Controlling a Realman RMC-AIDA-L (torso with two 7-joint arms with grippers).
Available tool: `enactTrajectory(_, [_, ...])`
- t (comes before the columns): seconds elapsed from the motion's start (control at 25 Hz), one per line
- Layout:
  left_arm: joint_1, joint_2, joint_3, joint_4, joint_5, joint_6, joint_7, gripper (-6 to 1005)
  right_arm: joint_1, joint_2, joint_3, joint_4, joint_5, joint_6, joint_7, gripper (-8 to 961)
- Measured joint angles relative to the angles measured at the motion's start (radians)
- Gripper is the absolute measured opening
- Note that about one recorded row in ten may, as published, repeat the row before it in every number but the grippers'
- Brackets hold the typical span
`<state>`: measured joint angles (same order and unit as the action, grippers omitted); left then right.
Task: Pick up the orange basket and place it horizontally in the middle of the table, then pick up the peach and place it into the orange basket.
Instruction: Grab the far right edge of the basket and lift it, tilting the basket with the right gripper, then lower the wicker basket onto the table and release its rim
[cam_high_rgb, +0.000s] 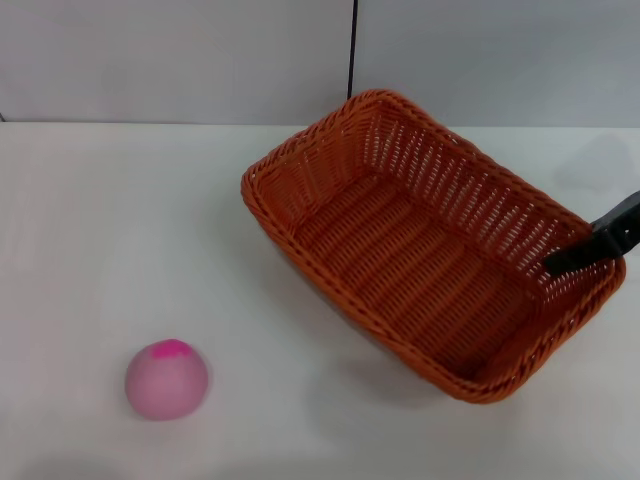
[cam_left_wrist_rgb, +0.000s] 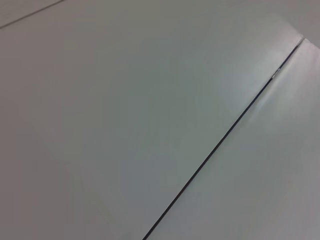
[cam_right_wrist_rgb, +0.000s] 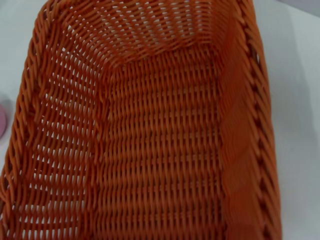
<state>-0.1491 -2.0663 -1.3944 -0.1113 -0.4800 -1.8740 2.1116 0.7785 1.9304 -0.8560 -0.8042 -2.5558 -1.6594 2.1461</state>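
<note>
orange wicker fills about a quarter of the head view: the basket (cam_high_rgb: 430, 240) sits on the white surface (cam_high_rgb: 120, 220), turned diagonally, with one short end toward eleven o'clock near the grey wall (cam_high_rgb: 180, 55) and the other toward five o'clock. it lies right of centre, open side up, and holds nothing. its braided rim and slatted, sloping sides show all the way round.

at about three o'clock on the basket, the right claw (cam_high_rgb: 598, 243) comes in from the right edge as a dark finger at the rim of the near short end, its tip dipping just inside the wall. whether it is clenched on the rim or released cannot be told, since only one dark piece shows. the right wrist view looks straight down into the basket (cam_right_wrist_rgb: 160, 150), showing the woven floor and the inside of the walls, with a sliver of pink at one edge.

the peach (cam_high_rgb: 166, 379) rests on the surface at about eight o'clock from the basket, well apart from it, toward the near left, with its magenta patch facing up.

the left claw is out of sight; the left wrist view shows only a pale grey panel (cam_left_wrist_rgb: 125, 100) crossed by a thin dark seam (cam_left_wrist_rgb: 220, 140).
</note>
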Motion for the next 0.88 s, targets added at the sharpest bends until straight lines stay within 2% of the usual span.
enactTrajectory(0.12, [0.000,0.000,0.000,0.003,0.000,-0.001,0.000,634,-0.003,0.000,0.006,-0.002,0.002,-0.001,-0.007,398])
enactTrajectory(0.36, [0.000,0.000,0.000,0.005,-0.003,-0.002,-0.001,633,-0.012,0.001,0.020,-0.011,0.006,-0.011,-0.029,281])
enactTrajectory(0.56, [0.001,0.000,0.000,0.006,-0.005,-0.002,-0.001,632,-0.017,-0.004,0.110,-0.015,0.032,-0.041,-0.076,183])
enactTrajectory(0.72, [0.002,0.000,-0.001,0.007,-0.005,-0.002,-0.001,631,-0.045,-0.026,0.173,-0.050,0.169,-0.104,-0.130,181])
enactTrajectory(0.88, [0.002,0.000,-0.002,0.007,-0.005,-0.002,-0.001,630,-0.087,-0.052,0.178,-0.099,0.341,-0.132,-0.158,180])
